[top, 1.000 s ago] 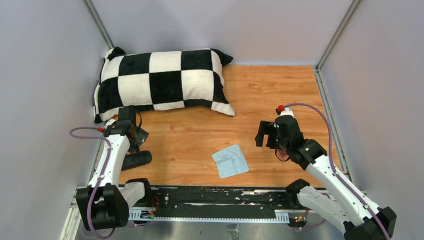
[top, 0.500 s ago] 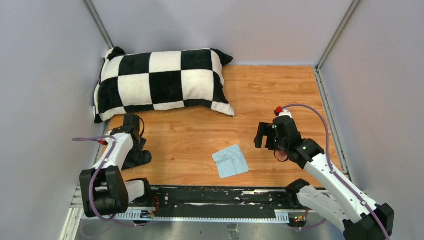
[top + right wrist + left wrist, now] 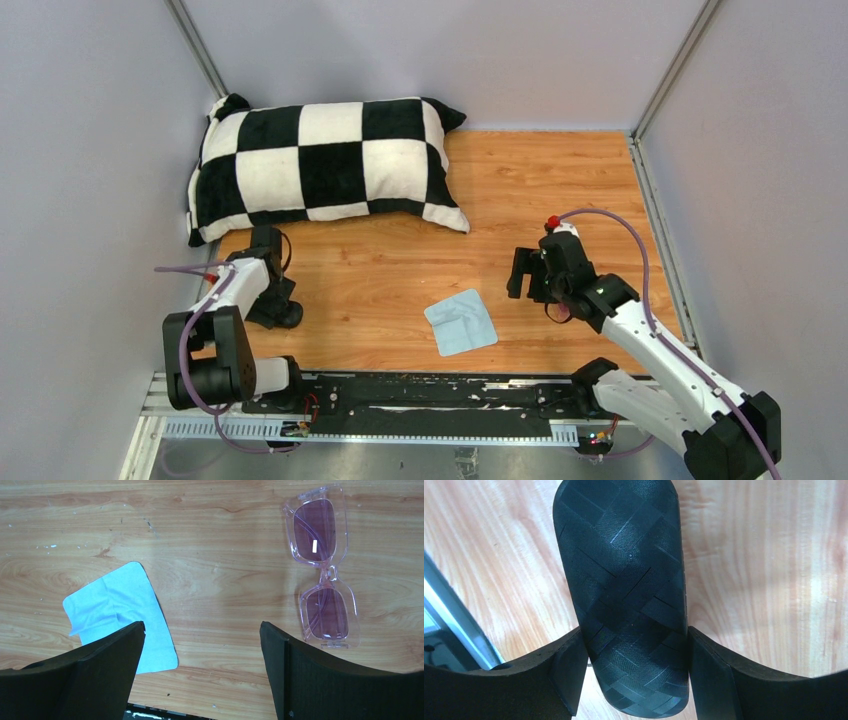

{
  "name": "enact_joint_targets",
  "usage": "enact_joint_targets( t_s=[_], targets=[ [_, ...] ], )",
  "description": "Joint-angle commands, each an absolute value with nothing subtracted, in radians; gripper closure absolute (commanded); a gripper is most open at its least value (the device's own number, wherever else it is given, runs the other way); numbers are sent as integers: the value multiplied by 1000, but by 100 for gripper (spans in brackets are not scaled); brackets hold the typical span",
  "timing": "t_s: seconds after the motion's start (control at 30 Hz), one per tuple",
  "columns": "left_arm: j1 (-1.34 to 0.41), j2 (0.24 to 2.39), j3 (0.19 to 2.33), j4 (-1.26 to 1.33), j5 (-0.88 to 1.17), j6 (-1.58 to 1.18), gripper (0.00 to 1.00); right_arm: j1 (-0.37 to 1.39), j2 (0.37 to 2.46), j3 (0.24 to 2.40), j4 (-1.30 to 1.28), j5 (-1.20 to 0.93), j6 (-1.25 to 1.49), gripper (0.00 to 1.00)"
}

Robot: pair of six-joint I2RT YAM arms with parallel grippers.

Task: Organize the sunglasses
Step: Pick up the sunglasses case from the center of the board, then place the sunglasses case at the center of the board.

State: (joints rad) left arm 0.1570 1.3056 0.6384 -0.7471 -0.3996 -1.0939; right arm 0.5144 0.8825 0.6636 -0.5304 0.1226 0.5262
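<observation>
- The sunglasses [image 3: 322, 565] are seen lying flat on the wooden counter [image 3: 560, 180], near its right front part, with the pink-purple lenses facing up and the thin clear frame resting on the wood.
- In the top view the sunglasses are largely covered by the right arm; only a pink patch is made out just beneath it.
- The right fingers [image 3: 105, 672] are held wide apart above the counter, and nothing is gripped or touched by them.
- In the right wrist view the sunglasses are placed just outside the right-hand finger, not between the two.
- A light blue cloth [image 3: 120, 612] is spread on the counter, its near corner hidden behind the left-hand finger in the right wrist view; it is set well apart from the sunglasses.
- The left fingers [image 3: 569, 672] are brought in on a black case [image 3: 624, 590] near the counter's left front edge; one finger is laid against each long side of the case, close to its near end.
- The case is shown shut, lying flat on the wood, with a woven pattern on its lid.
- How firmly the case is pressed cannot be told.
- A black-and-white checked pillow [image 3: 320, 165] is laid at the far left of the counter, apart from both arms.
</observation>
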Motion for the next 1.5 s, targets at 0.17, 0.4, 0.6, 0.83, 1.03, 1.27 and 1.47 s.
enact_joint_targets(
  t_s=[0.17, 0.4, 0.6, 0.83, 1.03, 1.27, 1.47],
  targets=[
    [72, 1358, 644, -626, -254, -966, 57, 505, 912, 709, -530, 163, 475, 9],
    [-241, 1351, 730, -552, -316, -813, 54, 505, 906, 703, -524, 145, 486, 9],
    [-476, 1435, 810, -550, -290, -702, 51, 505, 882, 683, -514, 100, 484, 9],
    [-717, 1511, 860, -530, -281, -639, 44, 505, 867, 673, -495, 73, 475, 10],
    [-771, 1547, 878, -539, -267, -574, 14, 504, 841, 673, -496, 25, 465, 10],
    [-772, 1437, 894, -607, -361, -579, 0, 504, 762, 650, -502, -30, 449, 10],
    [-772, 1304, 833, -545, -316, -516, 0, 505, 723, 634, -517, -12, 460, 11]
  ],
)
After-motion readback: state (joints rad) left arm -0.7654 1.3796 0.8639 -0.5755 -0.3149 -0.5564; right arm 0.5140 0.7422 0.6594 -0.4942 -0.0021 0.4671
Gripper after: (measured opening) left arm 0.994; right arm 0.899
